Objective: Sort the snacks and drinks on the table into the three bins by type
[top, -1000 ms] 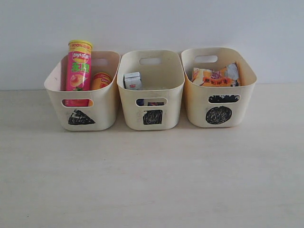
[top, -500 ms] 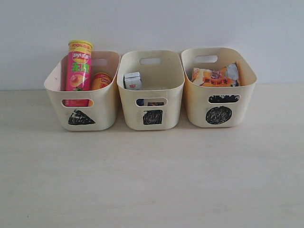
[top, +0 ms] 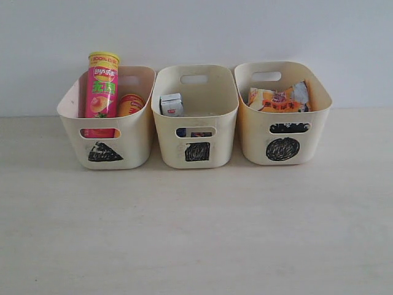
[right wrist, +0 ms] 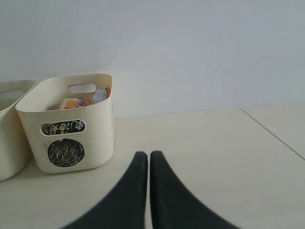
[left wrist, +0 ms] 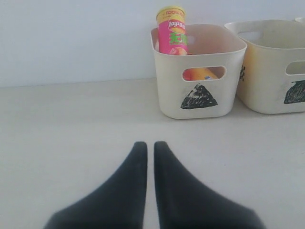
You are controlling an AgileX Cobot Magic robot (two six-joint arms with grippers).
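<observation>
You have a pale beige table with three cream bins standing in a row near a plain wall, close side by side.

On the left, the triangle bin holds the pink chip tube upright, with its yellow lid rising above the rim. Just beside it is the yellow tube, sitting lower, with only its top showing over the front wall.

In the middle, the square bin holds the blue-white carton against its left wall. Something dark shows through the front handle slot, but it is too small to name.

On the right, the circle bin holds the orange bag, crumpled near the rim. The black bag shows through the handle slot below it.

The table in front of the bins is bare.

Your left gripper hangs over bare table with its two dark fingers pressed together. Only a thin slit shows between them and nothing is held. The triangle bin stands well apart, ahead of it.

Your right gripper is the same, with its fingers pressed together and holding nothing. It hangs over bare table, with the circle bin well apart from it.
</observation>
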